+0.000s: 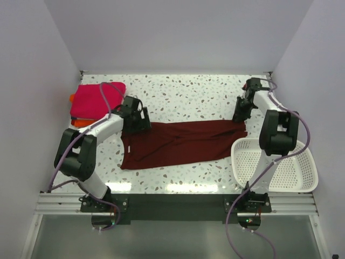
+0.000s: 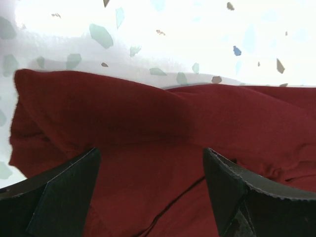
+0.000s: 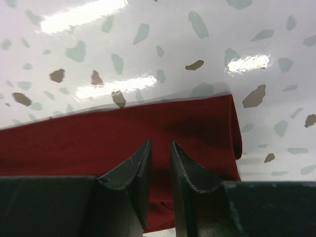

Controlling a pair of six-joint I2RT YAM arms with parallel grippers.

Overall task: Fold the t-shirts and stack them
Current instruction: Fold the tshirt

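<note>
A dark maroon t-shirt (image 1: 183, 143) lies in a long folded band across the middle of the table. My left gripper (image 1: 137, 121) hangs over its left end, jaws wide open. In the left wrist view the gripper (image 2: 150, 150) has only maroon cloth (image 2: 148, 118) below it and nothing between the fingers. My right gripper (image 1: 240, 114) is at the shirt's far right corner. The right wrist view shows that gripper (image 3: 160, 143) with a narrow gap, just above the cloth (image 3: 98, 138) and pinching nothing. A magenta-pink shirt (image 1: 94, 100) lies folded on an orange one (image 1: 80, 123) at the back left.
A white slotted basket (image 1: 253, 162) sits at the front right, beside the right arm's base. White walls close in the speckled table (image 1: 188, 91) on three sides.
</note>
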